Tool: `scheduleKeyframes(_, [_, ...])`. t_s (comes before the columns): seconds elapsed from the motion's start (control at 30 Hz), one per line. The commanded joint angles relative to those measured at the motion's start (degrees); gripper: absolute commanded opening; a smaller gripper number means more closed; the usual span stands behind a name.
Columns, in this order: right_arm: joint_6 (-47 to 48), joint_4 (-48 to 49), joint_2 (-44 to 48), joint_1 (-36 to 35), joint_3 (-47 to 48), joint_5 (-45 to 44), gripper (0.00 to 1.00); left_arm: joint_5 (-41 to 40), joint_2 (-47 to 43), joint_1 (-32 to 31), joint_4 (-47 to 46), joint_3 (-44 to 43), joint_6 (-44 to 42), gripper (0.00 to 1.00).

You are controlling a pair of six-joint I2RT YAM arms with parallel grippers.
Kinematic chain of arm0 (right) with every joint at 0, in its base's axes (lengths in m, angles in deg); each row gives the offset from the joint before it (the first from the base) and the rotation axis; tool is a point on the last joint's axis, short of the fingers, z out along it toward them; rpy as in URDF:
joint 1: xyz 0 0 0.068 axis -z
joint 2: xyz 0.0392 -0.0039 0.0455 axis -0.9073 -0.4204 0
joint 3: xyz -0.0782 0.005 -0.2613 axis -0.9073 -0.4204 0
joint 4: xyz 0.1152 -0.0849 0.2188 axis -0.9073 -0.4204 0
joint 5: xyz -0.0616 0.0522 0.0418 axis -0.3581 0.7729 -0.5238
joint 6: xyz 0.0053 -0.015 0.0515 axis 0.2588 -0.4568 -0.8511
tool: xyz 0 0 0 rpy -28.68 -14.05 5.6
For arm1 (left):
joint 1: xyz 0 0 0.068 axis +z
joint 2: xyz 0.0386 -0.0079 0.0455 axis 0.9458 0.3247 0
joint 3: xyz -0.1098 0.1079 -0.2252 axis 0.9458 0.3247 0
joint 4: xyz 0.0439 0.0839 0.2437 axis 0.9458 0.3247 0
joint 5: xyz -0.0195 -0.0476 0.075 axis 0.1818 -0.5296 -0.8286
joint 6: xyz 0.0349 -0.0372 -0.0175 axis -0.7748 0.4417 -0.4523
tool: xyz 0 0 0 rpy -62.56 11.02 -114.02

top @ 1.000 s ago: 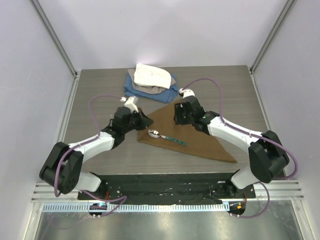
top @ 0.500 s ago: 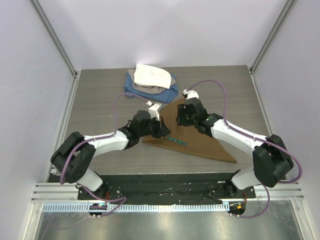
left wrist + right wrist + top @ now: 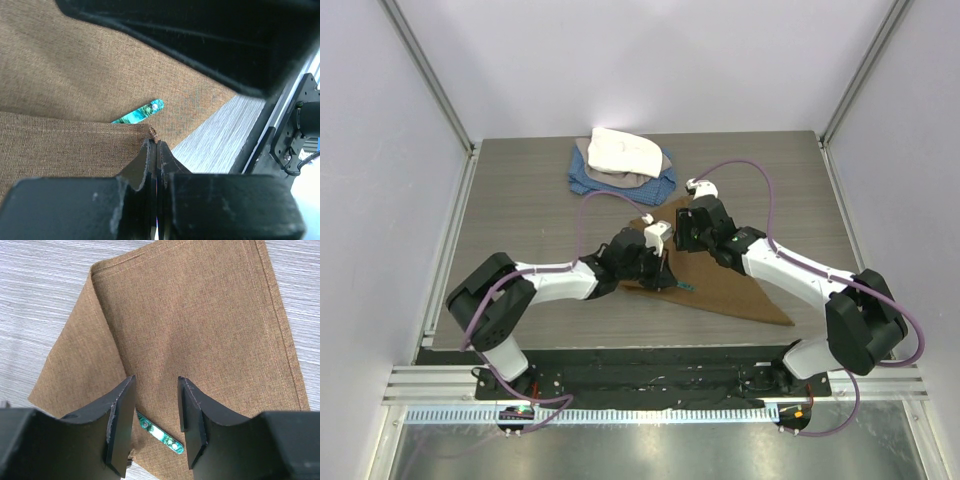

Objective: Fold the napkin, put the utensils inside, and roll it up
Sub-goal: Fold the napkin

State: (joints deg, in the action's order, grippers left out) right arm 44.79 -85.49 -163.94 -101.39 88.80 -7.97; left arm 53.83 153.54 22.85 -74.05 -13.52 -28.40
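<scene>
Napkin (image 3: pixel 75 70) fabric is pinched at one hemmed corner by the left claw (image 3: pixel 153 144), its jaws pressed tight together on the cloth at the lower middle of its wrist view. The lifted flap lies doubled over the layer beneath. Just past that corner the spoon (image 3: pixel 141 111) shows only the green end of its handle; the bowl is hidden under the flap. The right claw (image 3: pixel 156 385) hangs above the napkin with jaws partway apart and nothing between them, the handle tip near the bottom of its view. Seen from overhead, the left claw sits mid-frame over the napkin's left part, and the tan triangle runs toward the lower right of the desk (image 3: pixel 520 200). A white cloth (image 3: pixel 620 148) heaped on a blue cloth (image 3: pixel 588 183) lies at top centre, right beside the napkin's far edge. With the spoon in, the step looks like covering it and starting the roll. Next, the left claw likely must carry the corner across the spoon, low and snug, so the spoon is not dragged out.
</scene>
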Motion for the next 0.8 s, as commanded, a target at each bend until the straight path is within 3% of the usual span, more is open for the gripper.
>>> scheduleKeyframes(0.0, [-1.03,1.89,2.45,0.13,0.07,-1.27,0.47,1.01,1.70,-1.10,-1.11,-3.33,-1.40,0.00])
scheduleKeyframes(0.47, [-1.55,1.80,2.02,0.22,-0.45,-1.10,0.47,1.36,4.60,-2.16,0.38,-5.00,-1.05,0.00])
scheduleKeyframes(0.67, [-3.13,0.13,2.98,1.00,-0.89,-0.83,0.50,3.11,3.55,-2.33,0.91,-5.44,-0.09,0.41])
scheduleKeyframes(0.7, [-3.48,-0.39,3.42,1.61,-1.07,-0.66,0.51,3.20,3.02,-2.42,1.00,-5.88,0.09,0.54])
scheduleKeyframes(0.77, [-4.36,-2.50,4.90,2.50,-1.24,0.22,0.52,3.29,2.32,-2.33,1.61,-6.58,0.53,0.62])
